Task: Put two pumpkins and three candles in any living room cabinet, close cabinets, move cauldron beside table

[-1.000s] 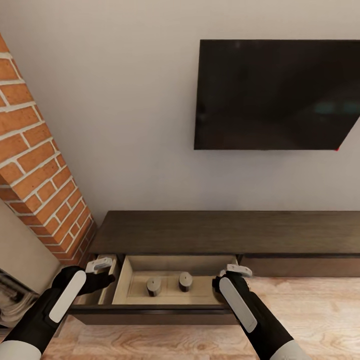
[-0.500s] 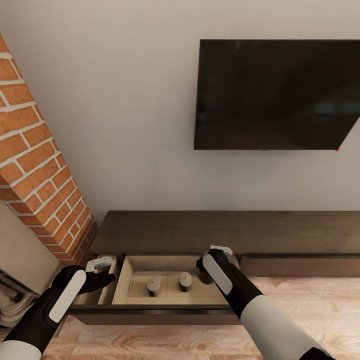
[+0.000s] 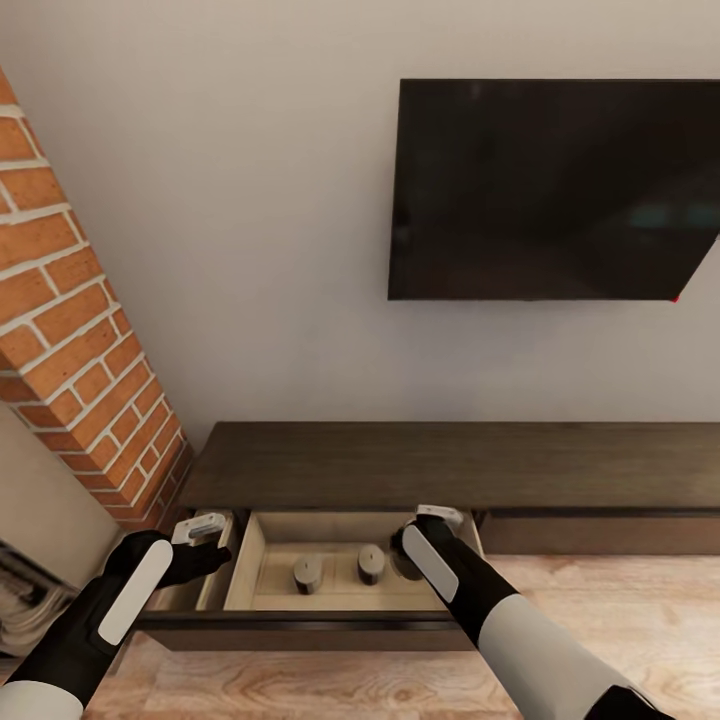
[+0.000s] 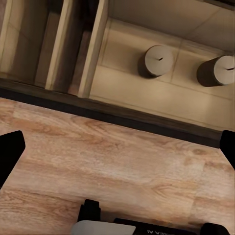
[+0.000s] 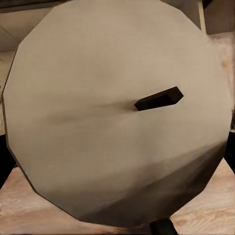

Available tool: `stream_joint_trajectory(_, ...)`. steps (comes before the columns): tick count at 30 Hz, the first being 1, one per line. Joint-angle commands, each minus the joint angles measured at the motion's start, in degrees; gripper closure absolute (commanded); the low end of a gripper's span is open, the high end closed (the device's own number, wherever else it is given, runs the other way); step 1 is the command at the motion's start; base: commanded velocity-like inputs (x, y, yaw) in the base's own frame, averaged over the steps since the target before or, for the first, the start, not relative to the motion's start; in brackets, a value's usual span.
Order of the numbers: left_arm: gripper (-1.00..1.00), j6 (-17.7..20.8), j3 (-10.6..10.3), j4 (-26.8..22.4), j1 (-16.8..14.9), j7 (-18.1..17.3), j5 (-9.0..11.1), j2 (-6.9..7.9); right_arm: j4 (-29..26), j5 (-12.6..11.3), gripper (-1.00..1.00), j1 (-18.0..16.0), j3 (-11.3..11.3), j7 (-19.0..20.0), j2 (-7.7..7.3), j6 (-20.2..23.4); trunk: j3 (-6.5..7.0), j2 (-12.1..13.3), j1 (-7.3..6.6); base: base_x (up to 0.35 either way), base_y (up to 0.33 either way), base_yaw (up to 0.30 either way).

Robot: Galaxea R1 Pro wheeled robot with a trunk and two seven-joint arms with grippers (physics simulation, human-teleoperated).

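The long dark brown cabinet (image 3: 450, 465) stands against the wall with its left drawer (image 3: 300, 628) pulled out. On the drawer's pale floor two grey candles (image 3: 307, 572) (image 3: 371, 563) stand upright, and they appear again in the left wrist view (image 4: 157, 60) (image 4: 218, 70). My right gripper (image 3: 408, 552) hangs over the right end of the drawer, shut on a third candle (image 5: 117, 112), whose top and dark wick sit close to the right wrist camera. My left gripper (image 3: 205, 545) hovers open by the drawer's left end, its fingertips (image 4: 10, 152) wide apart over the floor. Pumpkins, cauldron and table are out of view.
A black TV (image 3: 555, 190) hangs on the wall above the cabinet. A brick column (image 3: 70, 330) rises at the left. The cabinet's right drawer front (image 3: 600, 532) is closed. Light wood floor (image 3: 620, 620) runs in front of the unit.
My right arm has swung left from the drawer's right corner to over its inside, carrying the candle. The left arm and the two candles in the drawer have not moved.
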Motion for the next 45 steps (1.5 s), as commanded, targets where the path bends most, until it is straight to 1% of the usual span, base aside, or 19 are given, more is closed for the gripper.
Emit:
stream_joint_trajectory(1, -1.00, 0.1, -0.2, -0.1, 0.0, 0.5, 0.6, 0.06, 0.1, -0.4, 1.00, -0.1, 0.3, -0.5, -0.01, -0.6, -0.06, 0.0, 0.01, 0.167, 0.000, 0.000)
stream_joint_trajectory(4, -1.00, 0.1, -0.2, -0.1, 0.0, 0.4, 0.6, 0.12, 1.6, -0.3, 1.00, -0.1, 0.2, -0.4, 0.02, -1.7, -0.06, 0.0, 0.01, 0.184, 0.000, 0.000)
stream_joint_trajectory(10, -1.00, 0.1, -0.2, -0.1, 0.0, 0.4, 0.6, 0.10, 2.5, -0.2, 1.00, -0.1, 0.2, -0.4, 0.03, -2.1, -0.06, 0.0, 0.01, 0.042, 0.000, 0.000)
stream_joint_trajectory(15, -1.00, 0.1, -0.2, -0.1, 0.0, 0.4, 0.6, 0.06, 3.9, -0.2, 1.00, -0.1, 0.2, -0.4, 0.03, -2.2, -0.06, 0.0, 0.01, 0.166, 0.000, 0.000)
stream_joint_trajectory(20, -1.00, 0.1, -0.2, -0.2, 0.0, 0.4, 0.6, 0.04, 5.7, -0.2, 1.00, -0.1, 0.2, -0.4, -0.03, -3.5, -0.06, 0.0, 0.01, 0.083, 0.000, 0.000)
stream_joint_trajectory(22, -1.00, 0.1, -0.2, -1.3, 0.0, 0.4, 0.6, 0.02, 5.9, -0.2, 1.00, -0.1, 0.2, -0.4, -0.03, -3.6, -0.06, 0.0, 0.01, 0.248, 0.000, 0.000)
stream_joint_trajectory(26, -1.00, 0.2, -0.1, -5.4, 0.1, 0.4, 0.7, 0.05, 5.9, -0.2, 1.00, -0.1, 0.2, -0.4, -0.05, -3.7, -0.06, 0.0, 0.01, 0.125, 0.000, 0.000)
stream_joint_trajectory(34, -1.00, 0.3, -0.1, -6.7, 0.2, 0.3, 1.2, 0.06, 6.0, -0.3, 1.00, -0.1, 0.2, -0.4, -0.12, -3.6, -0.06, 0.0, 0.01, 0.012, 0.000, 0.000)
stream_joint_trajectory(45, -1.00, 0.3, -0.1, -7.1, 0.4, 0.3, 1.5, 0.02, 6.6, -0.6, 1.00, -0.1, 0.1, -0.4, -0.23, -2.7, -2.04, -4.5, 2.43, 0.000, 0.000, 0.000)
